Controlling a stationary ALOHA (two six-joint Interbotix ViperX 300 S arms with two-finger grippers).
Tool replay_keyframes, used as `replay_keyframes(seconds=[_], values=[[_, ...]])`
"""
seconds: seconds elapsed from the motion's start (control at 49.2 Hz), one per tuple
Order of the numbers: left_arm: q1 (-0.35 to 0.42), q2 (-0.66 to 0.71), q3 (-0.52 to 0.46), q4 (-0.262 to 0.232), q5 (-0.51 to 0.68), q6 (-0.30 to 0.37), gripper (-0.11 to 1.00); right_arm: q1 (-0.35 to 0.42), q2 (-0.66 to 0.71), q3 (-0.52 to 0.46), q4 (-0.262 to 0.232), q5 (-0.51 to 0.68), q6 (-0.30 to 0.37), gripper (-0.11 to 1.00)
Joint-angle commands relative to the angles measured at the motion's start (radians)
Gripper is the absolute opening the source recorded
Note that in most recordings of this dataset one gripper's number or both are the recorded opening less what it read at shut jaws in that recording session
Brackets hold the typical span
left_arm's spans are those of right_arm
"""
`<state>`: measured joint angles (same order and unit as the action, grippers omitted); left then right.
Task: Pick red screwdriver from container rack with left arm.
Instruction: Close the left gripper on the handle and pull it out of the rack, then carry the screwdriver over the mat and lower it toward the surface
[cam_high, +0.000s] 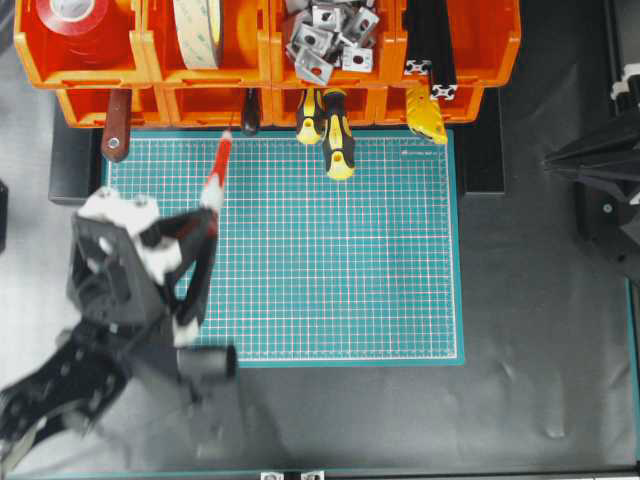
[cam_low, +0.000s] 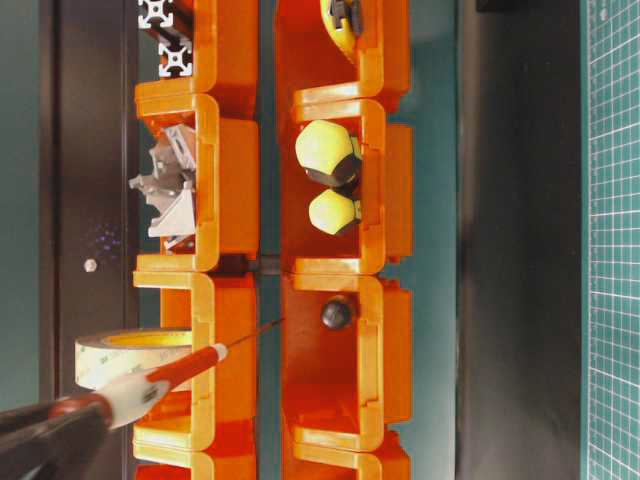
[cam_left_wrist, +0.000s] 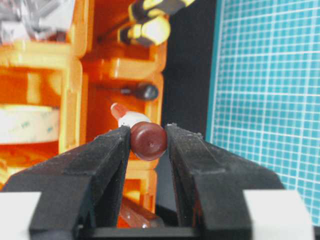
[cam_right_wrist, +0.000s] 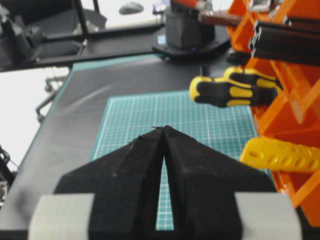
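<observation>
The red screwdriver (cam_high: 216, 172) hangs over the far left corner of the green mat, its thin shaft tip at the front edge of the container rack (cam_high: 265, 60). My left gripper (cam_high: 205, 218) is shut on its handle end. In the left wrist view the dark-red end cap (cam_left_wrist: 148, 141) sits pinched between both black fingers (cam_left_wrist: 100, 160). The table-level view shows the screwdriver (cam_low: 170, 375) slanting up toward the orange bins (cam_low: 230, 180). My right gripper (cam_right_wrist: 163, 128) is shut on nothing, parked at the right side (cam_high: 560, 158).
Two yellow-and-black screwdrivers (cam_high: 337, 135), a black handle (cam_high: 250, 110), a dark-red handle with a hole (cam_high: 115, 130) and a yellow handle (cam_high: 427, 115) stick out of the lower bins. Upper bins hold tape rolls (cam_high: 200, 30), metal brackets (cam_high: 325, 35) and black extrusions (cam_high: 430, 45). Below lies the green mat (cam_high: 330, 270).
</observation>
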<state>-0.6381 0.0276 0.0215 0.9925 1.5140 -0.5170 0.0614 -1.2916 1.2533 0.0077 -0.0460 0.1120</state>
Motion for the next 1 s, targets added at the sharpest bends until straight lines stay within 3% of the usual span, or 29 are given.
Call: replay_keyframes(seconds=[0.0, 0.122, 0.203, 0.325, 0.468, 0.712, 0.854, 0.976], values=[[-0.048, -0.003, -0.048, 0.005, 0.002, 0.046, 0.26, -0.002, 0.003, -0.043, 0.003, -0.015, 0.0, 0.0], [-0.097, 0.018, -0.072, 0.005, -0.014, 0.067, 0.26, -0.011, 0.002, -0.043, 0.006, -0.015, 0.005, 0.0], [-0.13, 0.029, -0.071, 0.005, -0.015, 0.072, 0.26, -0.011, 0.0, -0.043, 0.034, -0.017, 0.014, 0.0], [-0.161, 0.032, -0.049, 0.005, -0.048, 0.066, 0.26, -0.014, 0.002, -0.043, 0.06, -0.025, 0.063, 0.0], [-0.161, 0.034, 0.021, 0.005, -0.184, 0.063, 0.26, -0.014, 0.006, -0.043, 0.066, -0.055, 0.141, 0.0], [-0.075, -0.006, 0.249, 0.005, -0.428, 0.058, 0.26, -0.014, 0.02, -0.064, 0.066, -0.055, 0.348, 0.0], [-0.005, -0.049, 0.345, 0.005, -0.571, 0.058, 0.26, -0.015, 0.048, -0.077, 0.064, -0.034, 0.364, 0.0], [0.051, -0.054, 0.39, 0.005, -0.626, 0.057, 0.26, -0.015, 0.071, -0.083, 0.064, -0.032, 0.365, 0.0]])
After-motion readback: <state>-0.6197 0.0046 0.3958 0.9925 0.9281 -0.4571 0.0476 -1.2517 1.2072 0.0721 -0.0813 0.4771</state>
